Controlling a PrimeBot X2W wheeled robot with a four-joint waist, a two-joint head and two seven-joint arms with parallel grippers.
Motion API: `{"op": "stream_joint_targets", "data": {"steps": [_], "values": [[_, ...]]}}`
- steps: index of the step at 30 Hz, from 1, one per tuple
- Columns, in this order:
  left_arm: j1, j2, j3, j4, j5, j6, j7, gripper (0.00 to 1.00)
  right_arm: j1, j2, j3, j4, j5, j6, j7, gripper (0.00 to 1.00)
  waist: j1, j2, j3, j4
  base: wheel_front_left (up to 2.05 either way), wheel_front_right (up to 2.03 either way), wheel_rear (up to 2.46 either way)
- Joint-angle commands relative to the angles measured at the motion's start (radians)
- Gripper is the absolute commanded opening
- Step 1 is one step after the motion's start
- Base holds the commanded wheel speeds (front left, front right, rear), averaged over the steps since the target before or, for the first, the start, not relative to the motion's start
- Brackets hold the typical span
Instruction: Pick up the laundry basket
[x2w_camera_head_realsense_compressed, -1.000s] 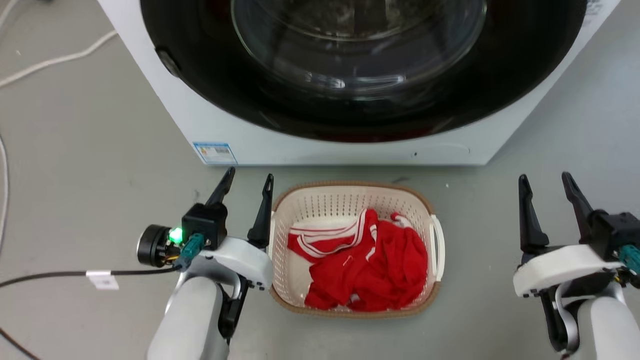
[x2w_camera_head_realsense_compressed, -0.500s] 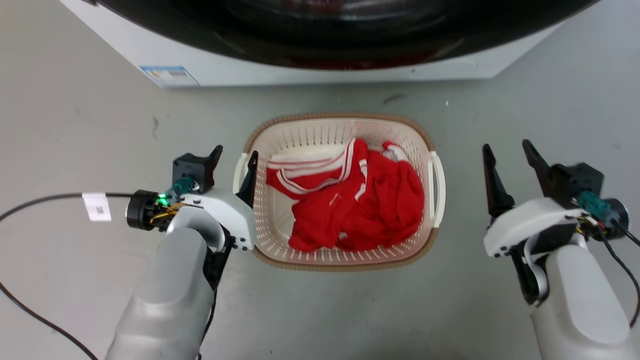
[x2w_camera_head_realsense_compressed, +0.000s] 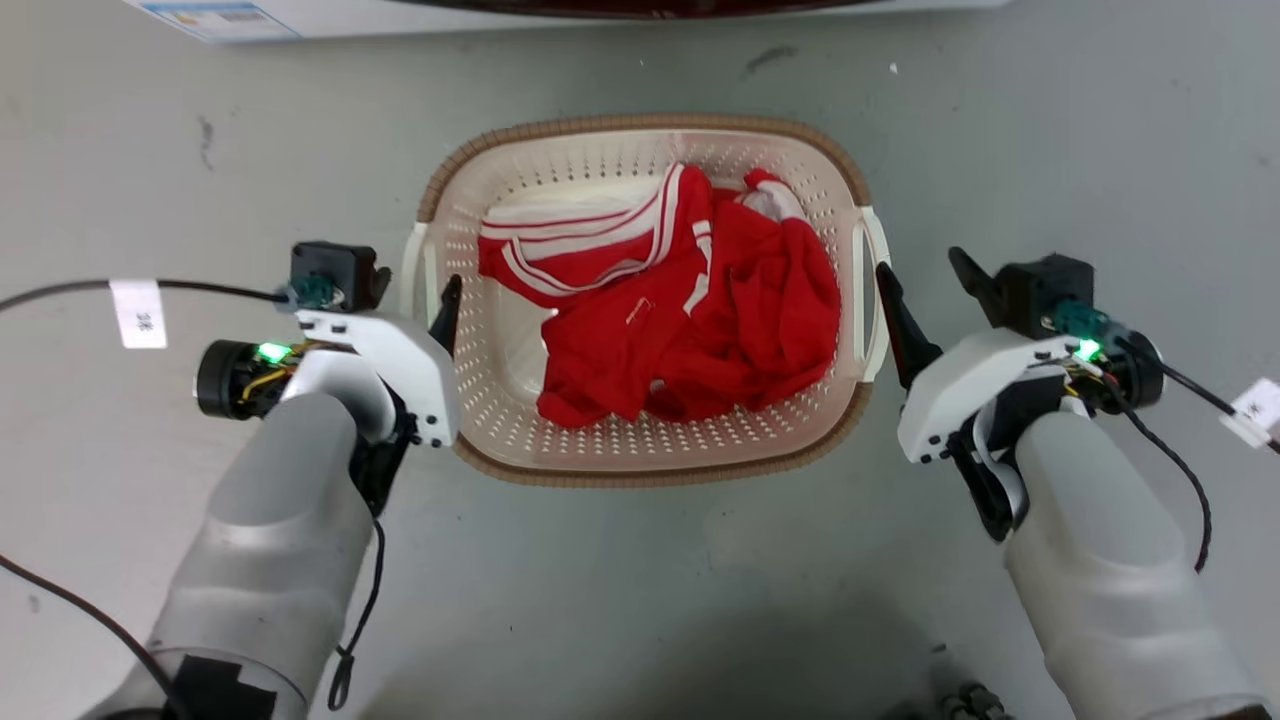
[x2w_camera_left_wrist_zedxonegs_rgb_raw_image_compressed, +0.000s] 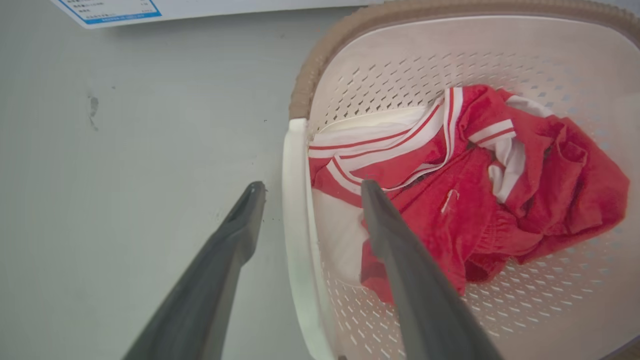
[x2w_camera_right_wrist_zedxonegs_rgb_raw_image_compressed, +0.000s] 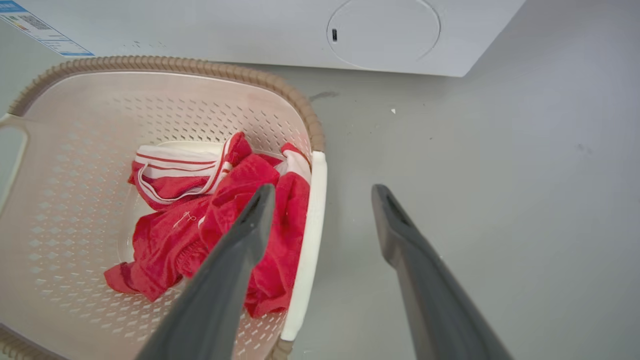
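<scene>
**Operator:** Where does the basket sit?

**Spotter:** You have the laundry basket (x2w_camera_head_realsense_compressed: 640, 125) upright on the grey floor (x2w_camera_head_realsense_compressed: 640, 600), straight ahead and between your two arms. It is a little short of the white base of the washing machine (x2w_camera_right_wrist_zedxonegs_rgb_raw_image_compressed: 250, 30). A crumpled red garment (x2w_camera_head_realsense_compressed: 690, 310) with white stripes lies inside it.

**Operator:** And my left side?

**Spotter:** Your left gripper (x2w_camera_left_wrist_zedxonegs_rgb_raw_image_compressed: 311, 186) is spread apart and carries nothing. In your left wrist view the white left handle (x2w_camera_left_wrist_zedxonegs_rgb_raw_image_compressed: 295, 210) runs up between its two fingers. One finger hangs outside over the floor, and the other hangs inside the basket, above the garment's edge. You can see a gap on either side of the handle, so nothing is pinched there.

**Operator:** The right?

**Spotter:** It is much the same. Your right gripper (x2w_camera_right_wrist_zedxonegs_rgb_raw_image_compressed: 324, 189) is released and empty. In the right wrist view the right handle (x2w_camera_right_wrist_zedxonegs_rgb_raw_image_compressed: 312, 215) lies between its fingers, with the inner one over the red cloth and the outer one over bare floor. From your head view its inner fingertip is just beside that handle, and you cannot tell whether it touches.

**Operator:** Is the basket off the ground?

**Spotter:** No, you have it resting on the floor.
</scene>
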Motion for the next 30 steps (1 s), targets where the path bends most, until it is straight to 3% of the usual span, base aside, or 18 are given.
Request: {"op": "stream_joint_targets", "data": {"steps": [1,10,20,21,22,23,24,30], "values": [[-0.027,0.016,-0.017,0.012,-0.023,-0.002,0.017,1.0,-0.043,0.004,0.016,0.04,0.016,-0.001,-0.003,1.0,-0.0001,-0.0001,0.033,-0.016,0.0,0.0,0.0],[-0.109,0.078,-0.11,0.044,-0.156,-0.002,0.143,1.0,-0.195,0.01,0.134,0.241,0.111,-0.001,0.045,1.0,-0.0001,-0.0001,0.101,-0.032,0.0,0.0,0.0],[-0.176,0.121,-0.193,0.047,-0.25,0.0,0.237,1.0,-0.301,0.01,0.289,0.306,0.241,-0.001,0.094,1.0,-0.0001,-0.0001,0.159,-0.033,0.0,0.0,0.0],[-0.181,0.124,-0.201,0.049,-0.26,0.0,0.245,1.0,-0.309,0.01,0.302,0.31,0.252,-0.001,0.097,0.78,-0.0001,-0.0001,0.161,-0.034,0.0,0.0,0.0],[-0.184,0.123,-0.208,0.049,-0.272,0.0,0.253,0.64,-0.315,0.009,0.313,0.314,0.27,-0.001,0.104,0.3,-0.0001,-0.0001,0.164,-0.035,0.0,0.0,0.0],[-0.187,0.124,-0.214,0.046,-0.28,0.0,0.254,0.23,-0.319,0.009,0.326,0.316,0.286,-0.001,0.112,0.0,-0.0001,-0.0001,0.166,-0.035,0.0,0.0,0.0],[-0.189,0.124,-0.221,0.041,-0.294,0.0,0.257,0.0,-0.325,0.01,0.34,0.318,0.301,-0.001,0.116,0.0,-0.0001,-0.0001,0.168,-0.036,0.0,0.0,0.0],[-0.176,0.142,-0.268,0.032,-0.354,0.0,0.275,0.0,-0.341,0.006,0.409,0.335,0.359,0.001,0.119,0.0,-0.0001,-0.0001,0.163,-0.038,0.0,0.0,0.0]]}}
